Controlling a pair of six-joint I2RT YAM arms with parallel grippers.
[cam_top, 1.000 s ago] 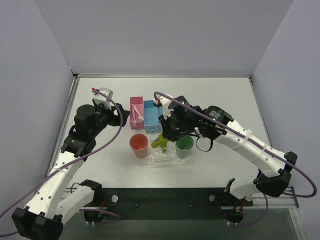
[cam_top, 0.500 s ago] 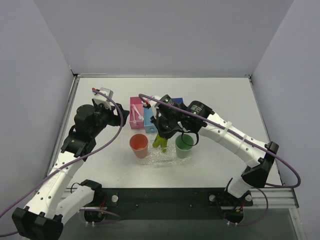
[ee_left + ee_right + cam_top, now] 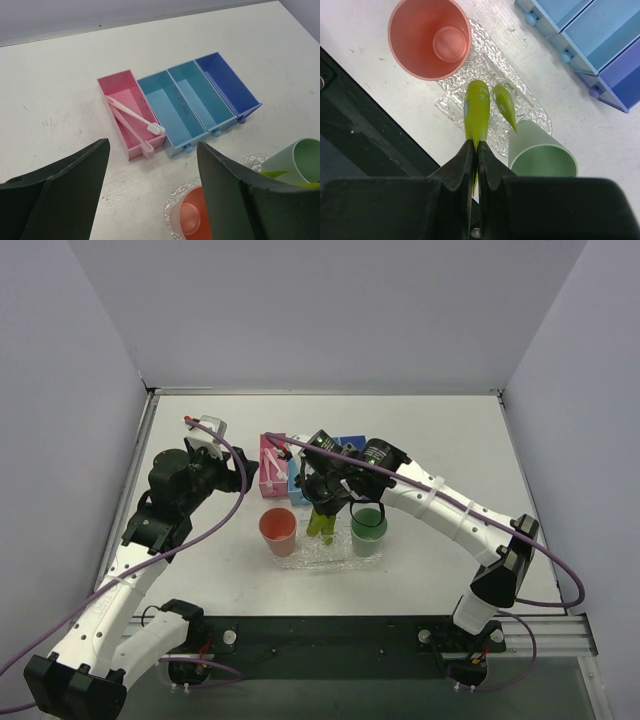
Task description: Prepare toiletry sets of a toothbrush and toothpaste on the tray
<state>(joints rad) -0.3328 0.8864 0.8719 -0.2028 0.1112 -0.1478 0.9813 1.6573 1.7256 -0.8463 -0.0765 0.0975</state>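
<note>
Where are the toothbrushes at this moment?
Left wrist view: both toothbrushes lie in the pink bin, leftmost of the row, just beyond the orange cup.

The orange cup (image 3: pixel 430 37) and green cup (image 3: pixel 542 162) flank a narrow gap over the tray (image 3: pixel 485 65).

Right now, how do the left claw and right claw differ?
The left claw is open and empty; the right claw is shut on a toothpaste tube. The left claw faces the pink bin with two toothbrushes; the right claw hangs over the tray, between the orange cup and green cup. Both have dark fingers.
</note>
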